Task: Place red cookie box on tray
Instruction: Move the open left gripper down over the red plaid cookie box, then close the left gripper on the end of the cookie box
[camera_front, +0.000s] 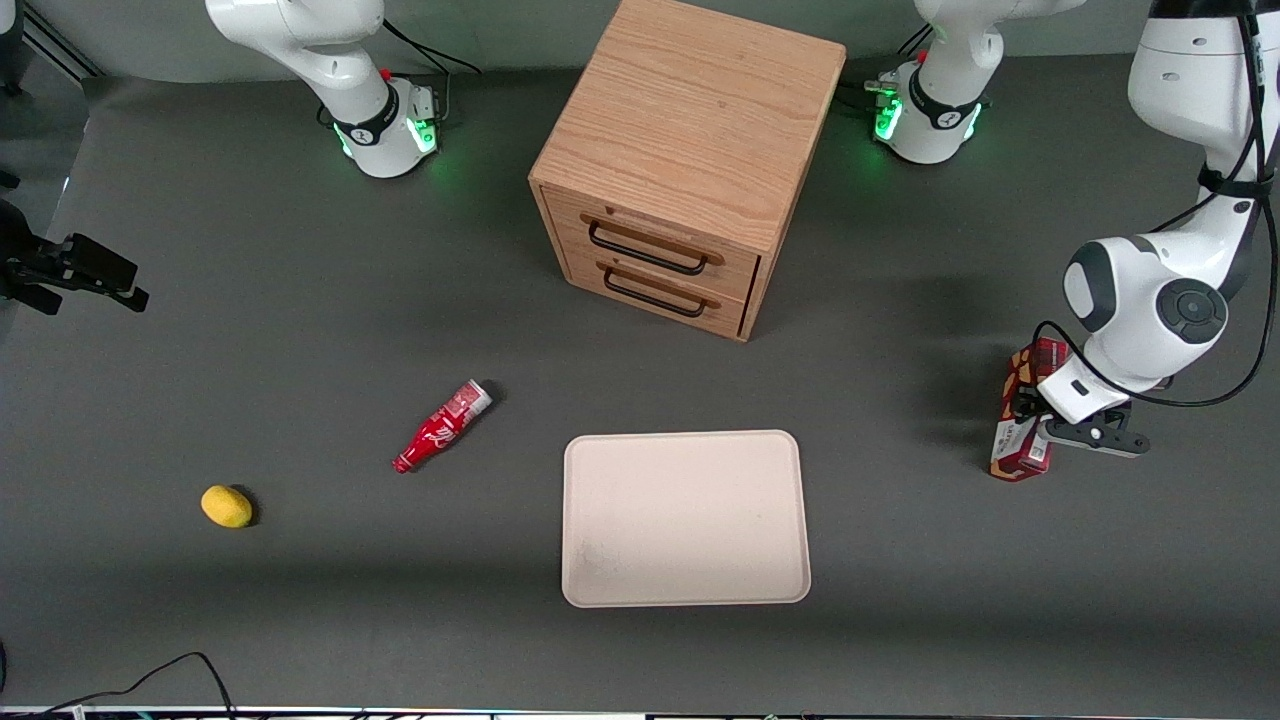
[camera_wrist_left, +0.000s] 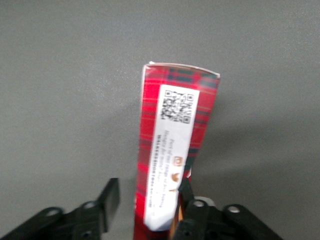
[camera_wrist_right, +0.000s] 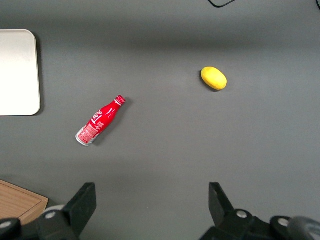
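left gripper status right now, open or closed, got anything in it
Left gripper: open, fingers on either side of the red cookie box near the working arm's end of the table; one finger touches it, the other is clear, so not gripped yet.

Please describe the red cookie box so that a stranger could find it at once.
Start from the wooden drawer cabinet and look toward the working arm's end of the table. There the red cookie box stands, with the gripper around it and one finger apart from it. Unlike the small red bottle, it is a slim plaid carton with a white label.
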